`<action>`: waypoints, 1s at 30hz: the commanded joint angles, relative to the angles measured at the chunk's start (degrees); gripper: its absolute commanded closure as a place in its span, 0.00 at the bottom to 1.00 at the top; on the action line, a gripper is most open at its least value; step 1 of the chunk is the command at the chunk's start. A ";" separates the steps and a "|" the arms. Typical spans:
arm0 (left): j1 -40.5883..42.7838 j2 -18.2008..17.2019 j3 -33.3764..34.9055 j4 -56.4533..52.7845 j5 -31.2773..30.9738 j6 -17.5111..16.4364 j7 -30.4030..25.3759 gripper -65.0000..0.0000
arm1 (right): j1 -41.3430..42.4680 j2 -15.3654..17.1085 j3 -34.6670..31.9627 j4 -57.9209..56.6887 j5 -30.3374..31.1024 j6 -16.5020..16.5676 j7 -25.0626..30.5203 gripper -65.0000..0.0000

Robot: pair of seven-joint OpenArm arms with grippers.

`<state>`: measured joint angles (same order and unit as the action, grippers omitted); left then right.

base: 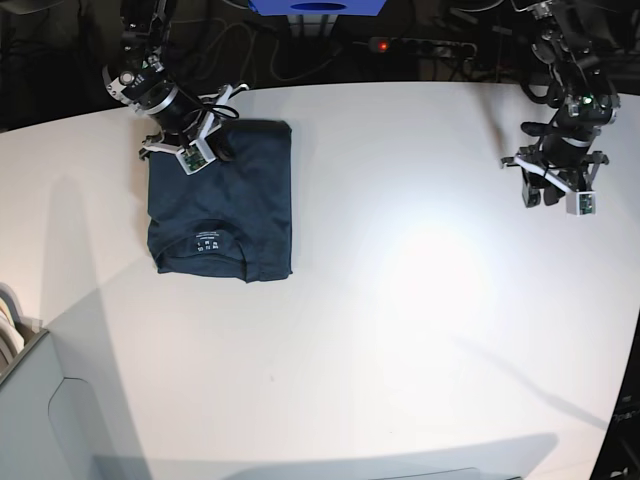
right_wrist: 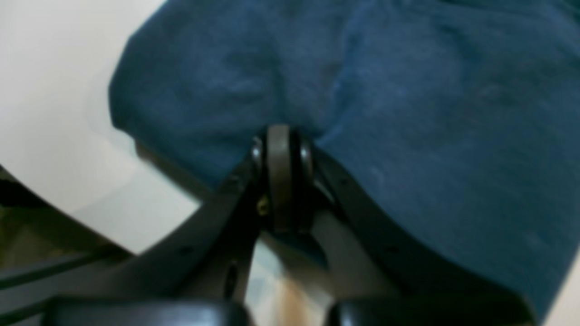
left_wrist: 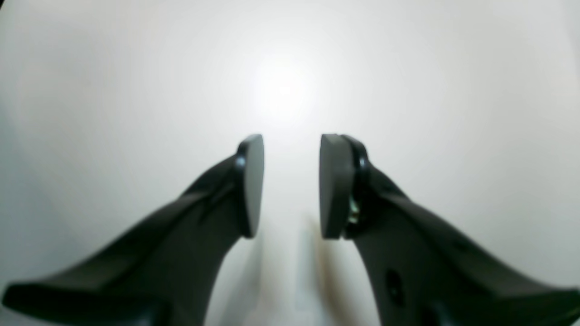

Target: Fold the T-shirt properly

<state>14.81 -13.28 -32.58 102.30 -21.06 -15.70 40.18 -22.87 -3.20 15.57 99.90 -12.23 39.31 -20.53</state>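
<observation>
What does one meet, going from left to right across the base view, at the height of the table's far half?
Right gripper, shut and empty above the T-shirt → T-shirt → bare white table → left gripper, open and holding nothing.

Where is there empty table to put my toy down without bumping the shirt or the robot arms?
The widest bare patch of table lies between the T-shirt and the left gripper, running down to the near edge. It is crowded at the shirt's far corner, where the right gripper has its jaws shut above the cloth. The left one hangs open over bare table.
</observation>
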 commanded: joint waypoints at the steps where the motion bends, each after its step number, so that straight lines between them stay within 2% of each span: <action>1: 0.18 -0.74 -0.35 1.65 -0.52 -0.08 -1.19 0.69 | -0.03 -0.01 0.21 2.30 0.67 0.69 1.24 1.00; 8: 1.59 -0.74 -0.43 2.18 -0.52 -0.08 -1.19 0.69 | -3.63 -0.45 4.95 17.25 0.67 0.69 1.06 1.00; 13: 1.76 0.49 -2.63 2.18 -0.52 -0.16 -1.19 0.69 | -5.13 -0.18 10.14 18.30 3.22 0.69 0.62 1.00; 17: 1.68 1.19 -3.86 2.18 -0.52 -0.25 -1.19 0.69 | -5.30 -0.09 13.39 14.96 7.09 0.69 0.62 1.00; 22: 1.50 1.19 -3.77 2.18 -0.52 -0.16 -1.19 0.69 | -2.49 0.26 14.10 7.05 7.26 0.69 0.97 1.00; 30: 1.76 1.19 -4.04 2.18 -0.52 -0.16 -1.19 0.69 | 2.79 2.72 14.10 -4.91 7.26 0.69 1.06 1.00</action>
<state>16.67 -11.29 -36.10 103.31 -21.04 -15.73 40.29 -20.08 -1.37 29.45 94.24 -5.56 39.27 -20.32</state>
